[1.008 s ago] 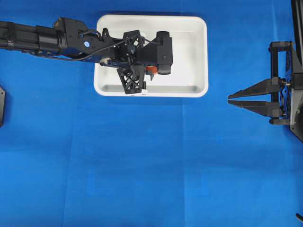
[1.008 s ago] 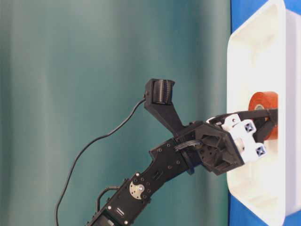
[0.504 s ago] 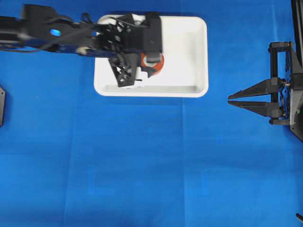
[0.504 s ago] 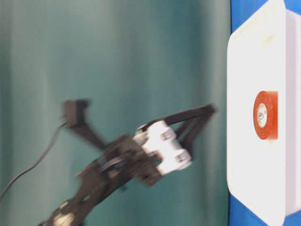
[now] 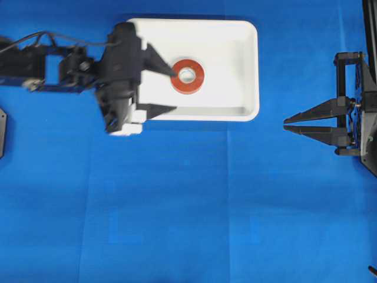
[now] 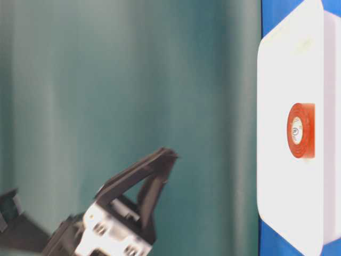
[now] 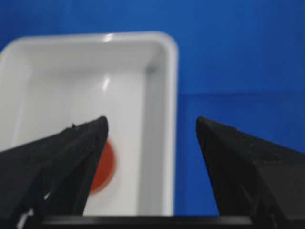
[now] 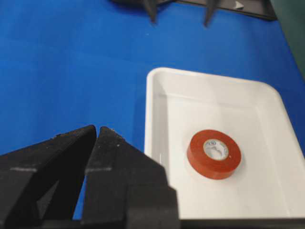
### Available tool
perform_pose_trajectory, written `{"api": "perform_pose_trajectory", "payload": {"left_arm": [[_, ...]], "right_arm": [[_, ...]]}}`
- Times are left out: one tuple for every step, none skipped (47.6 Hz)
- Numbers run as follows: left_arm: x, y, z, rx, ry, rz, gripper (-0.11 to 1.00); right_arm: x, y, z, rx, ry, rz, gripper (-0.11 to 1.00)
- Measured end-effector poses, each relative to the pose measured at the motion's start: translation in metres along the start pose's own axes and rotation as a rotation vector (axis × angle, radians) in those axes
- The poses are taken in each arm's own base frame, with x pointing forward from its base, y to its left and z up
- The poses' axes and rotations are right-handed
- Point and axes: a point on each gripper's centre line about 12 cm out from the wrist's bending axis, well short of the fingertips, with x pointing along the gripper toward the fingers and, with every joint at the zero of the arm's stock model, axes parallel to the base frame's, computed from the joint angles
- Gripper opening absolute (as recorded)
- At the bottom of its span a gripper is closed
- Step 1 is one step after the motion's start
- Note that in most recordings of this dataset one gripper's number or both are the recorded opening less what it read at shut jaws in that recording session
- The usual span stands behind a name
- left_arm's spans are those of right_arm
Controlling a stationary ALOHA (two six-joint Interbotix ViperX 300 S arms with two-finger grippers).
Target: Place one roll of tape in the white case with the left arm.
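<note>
The roll of tape (image 5: 188,76) lies flat inside the white case (image 5: 250,71), a bit left of the middle, with its pale hole facing up. Nothing is touching it. The left gripper (image 5: 171,91) is spread wide and holds nothing; its two pointed tips sit over the left end of the case, one just beside the roll and one by the near rim. The right gripper (image 5: 288,125) is far off to the right over the blue counter (image 5: 188,206), pinched almost shut and empty. So the job looks done, I think, since the roll is already in the case. The roll looks small and light, and stiff enough to keep its ring shape when squeezed. Its smooth outside could be a little slippery. If someone had to pick it up again, a good way would be to pinch across the ring from both outer sides, or put one tip in the hole and one outside. It should not break if it drops. Some things are hard to see. The view from the left wrist is blurry, and one black finger (image 7: 62,157) hides most of the roll there, so only an orange edge shows. The table-level view is blurry too and cuts off most of the left arm (image 6: 114,224). The far side of the case is also cut off there.
</note>
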Motion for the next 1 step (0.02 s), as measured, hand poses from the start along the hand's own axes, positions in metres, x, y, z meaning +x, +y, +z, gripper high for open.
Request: {"api": "perform_pose_trajectory", "payload": {"left_arm": [[-0.0031,-0.003,0.0002,-0.005,-0.024,-0.005,0.71]], "right_arm": [[0.0003,0.0,-0.0003,0.0,0.002,0.0,-0.11]]}}
